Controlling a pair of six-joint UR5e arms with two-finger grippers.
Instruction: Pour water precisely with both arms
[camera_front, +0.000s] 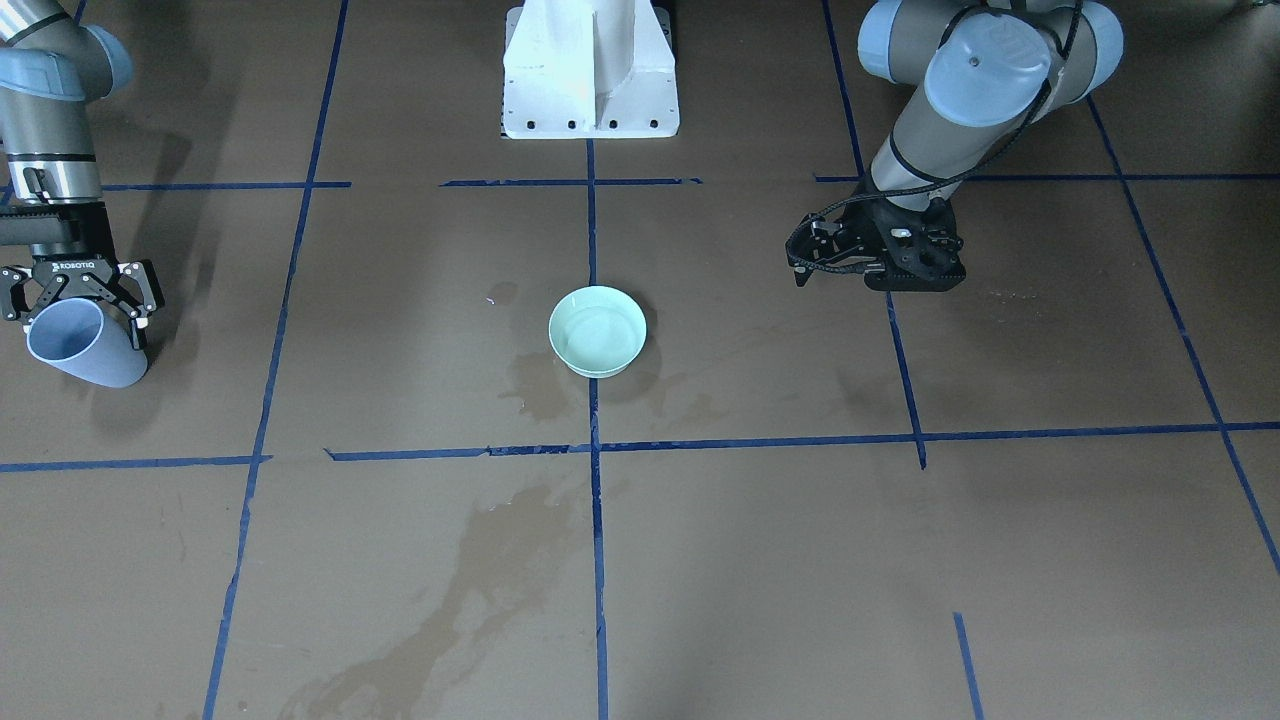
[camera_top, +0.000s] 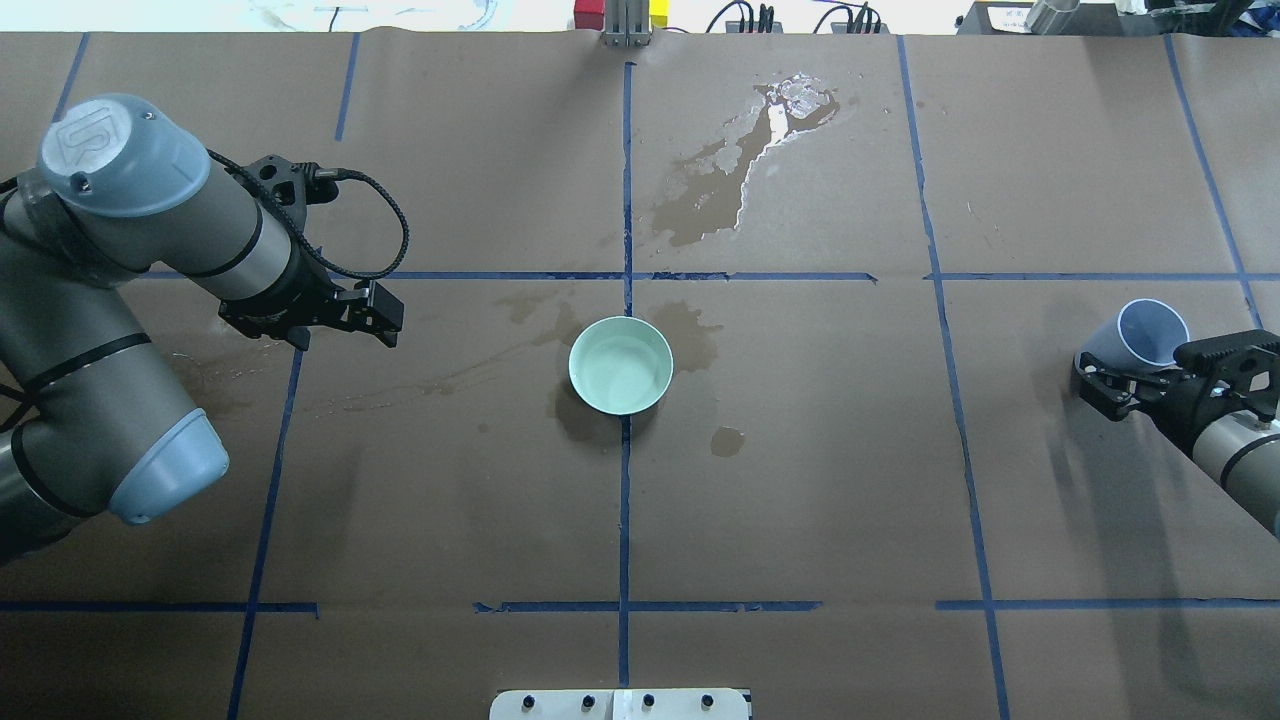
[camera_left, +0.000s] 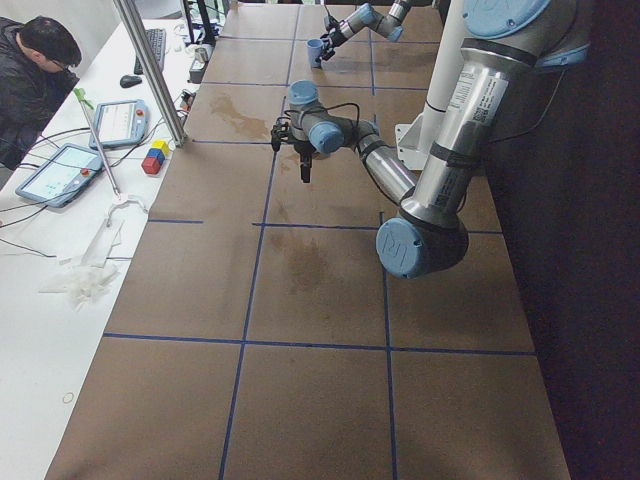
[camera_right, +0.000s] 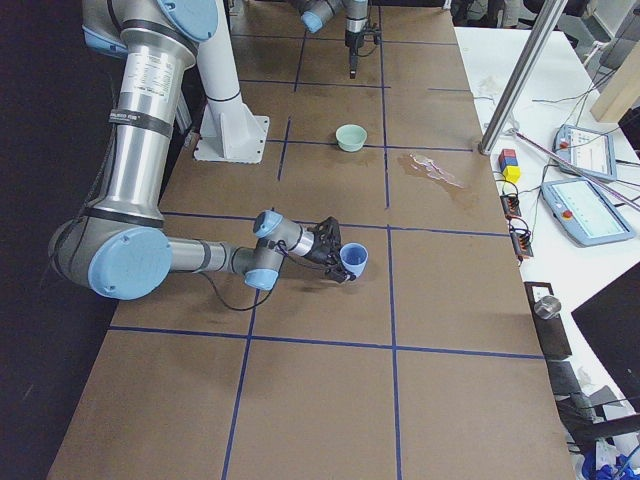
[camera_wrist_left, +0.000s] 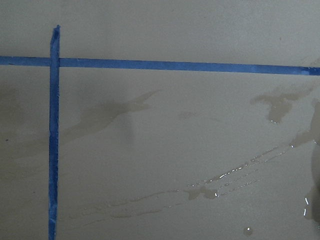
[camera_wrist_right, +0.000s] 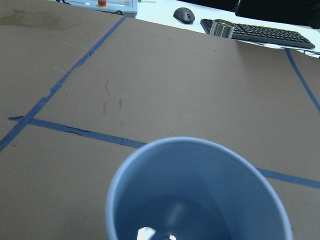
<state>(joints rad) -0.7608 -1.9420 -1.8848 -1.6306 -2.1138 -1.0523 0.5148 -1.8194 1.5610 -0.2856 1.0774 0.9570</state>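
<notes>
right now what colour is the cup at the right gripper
Pale blue. The cup at the right gripper shows best in the front-facing view.

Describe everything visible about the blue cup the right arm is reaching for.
The blue cup is a plain, pale blue tapered tumbler, smooth and matte like plastic, with a thin lighter rim. The right gripper is open around it, black fingers on either side near the open end. It stands upright on the table, mouth up. It is far out on the robot's right, well apart from the green bowl. The wrist view shows its inside, with a small bright glint at the bottom.
</notes>
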